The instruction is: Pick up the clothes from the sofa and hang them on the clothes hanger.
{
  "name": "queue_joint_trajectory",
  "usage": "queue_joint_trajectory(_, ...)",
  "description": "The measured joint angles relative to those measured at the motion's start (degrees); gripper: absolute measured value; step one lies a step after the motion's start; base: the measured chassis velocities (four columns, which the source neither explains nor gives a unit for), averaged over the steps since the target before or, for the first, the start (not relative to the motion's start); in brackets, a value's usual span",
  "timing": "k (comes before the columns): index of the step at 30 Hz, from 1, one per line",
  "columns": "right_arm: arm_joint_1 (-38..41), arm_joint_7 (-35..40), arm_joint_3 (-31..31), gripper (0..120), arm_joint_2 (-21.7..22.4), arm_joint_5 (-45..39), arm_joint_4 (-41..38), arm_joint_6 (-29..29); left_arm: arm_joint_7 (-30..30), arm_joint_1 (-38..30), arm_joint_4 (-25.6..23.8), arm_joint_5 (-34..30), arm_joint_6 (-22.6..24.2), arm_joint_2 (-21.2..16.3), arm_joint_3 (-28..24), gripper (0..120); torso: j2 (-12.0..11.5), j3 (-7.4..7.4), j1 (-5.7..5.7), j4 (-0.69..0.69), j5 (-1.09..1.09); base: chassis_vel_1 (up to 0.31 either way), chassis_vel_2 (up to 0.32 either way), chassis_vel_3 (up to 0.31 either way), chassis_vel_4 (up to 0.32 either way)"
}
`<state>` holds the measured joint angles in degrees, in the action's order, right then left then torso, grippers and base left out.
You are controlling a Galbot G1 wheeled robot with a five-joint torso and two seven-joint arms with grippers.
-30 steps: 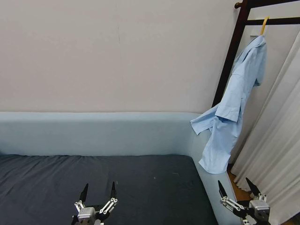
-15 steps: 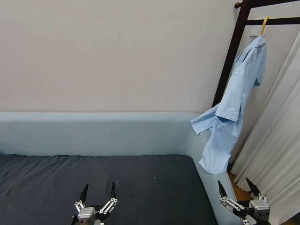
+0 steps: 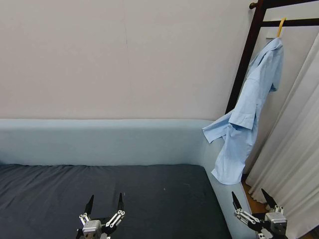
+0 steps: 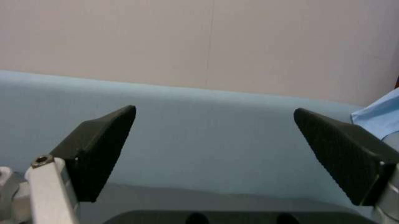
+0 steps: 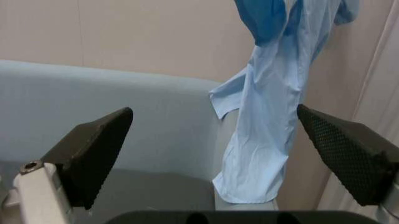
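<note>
A light blue shirt [image 3: 246, 117] hangs on a yellow hanger [image 3: 281, 26] from the dark wooden clothes rack [image 3: 251, 37] at the right, its tail draped over the sofa's armrest. The same shirt [image 5: 268, 102] shows in the right wrist view. My left gripper [image 3: 104, 203] is open high over the dark seat cushion [image 3: 99, 191], holding nothing. My right gripper [image 3: 252, 198] is open high beside the sofa's right end, also holding nothing. In the left wrist view the fingertips [image 4: 103, 149] stand wide apart before the pale blue backrest [image 4: 206, 130].
The pale blue sofa backrest [image 3: 99, 142] runs along a beige wall [image 3: 124, 55]. White curtains [image 3: 294, 159] hang at the far right behind the rack. A strip of wooden floor [image 3: 251, 196] shows by the sofa's right end.
</note>
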<state>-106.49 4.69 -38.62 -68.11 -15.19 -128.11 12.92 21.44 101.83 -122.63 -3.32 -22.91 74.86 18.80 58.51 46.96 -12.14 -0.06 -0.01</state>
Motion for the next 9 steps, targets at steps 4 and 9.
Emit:
queue_joint_trajectory(4,0.0,0.0,0.0,100,0.0,0.0,0.0,0.0,0.0,0.0,0.0,0.0,0.0,0.0,0.0,100,0.0,0.0,0.0,0.0,0.0,0.0,0.0,0.0,0.0)
queue_joint_trajectory(9,0.0,0.0,0.0,100,0.0,0.0,0.0,0.0,0.0,0.0,0.0,0.0,0.0,0.0,0.0,100,0.0,0.0,0.0,0.0,0.0,0.0,0.0,0.0,0.0)
